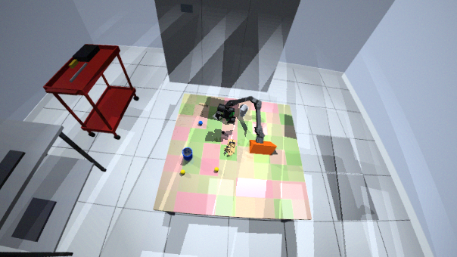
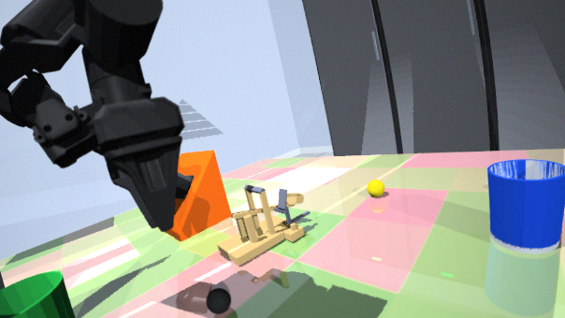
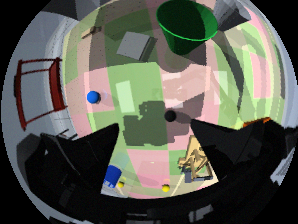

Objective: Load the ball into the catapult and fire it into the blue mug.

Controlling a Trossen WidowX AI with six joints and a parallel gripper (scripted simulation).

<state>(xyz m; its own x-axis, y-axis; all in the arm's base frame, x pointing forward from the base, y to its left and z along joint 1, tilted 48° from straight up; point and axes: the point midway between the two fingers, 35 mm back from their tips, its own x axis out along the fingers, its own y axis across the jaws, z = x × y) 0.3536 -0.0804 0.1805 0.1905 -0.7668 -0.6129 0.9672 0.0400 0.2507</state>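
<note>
My gripper [image 1: 225, 118] [image 3: 156, 124] is open and empty, pointing down above the table. A black ball [image 1: 223, 132] [image 2: 218, 300] [image 3: 170, 116] lies on the table below it, seen between the fingertips in the wrist view. The wooden catapult [image 1: 228, 149] [image 2: 253, 252] [image 3: 198, 155] stands beyond the ball, by the right finger in the wrist view; its spoon looks empty, though small. The blue mug [image 1: 187, 155] [image 2: 526, 210] [image 3: 113, 176] stands upright, left of the catapult in the top view. Its inside bottom is not clear.
An orange wedge block [image 1: 261, 147] [image 2: 206, 201] stands by the arm's base. A green cup [image 2: 37, 299] [image 3: 187, 22] and a grey box [image 3: 135, 46] are near the gripper. A blue ball [image 1: 200, 122] [image 3: 93, 97] and two yellow balls [image 1: 182, 171] [image 1: 216, 169] lie on the table.
</note>
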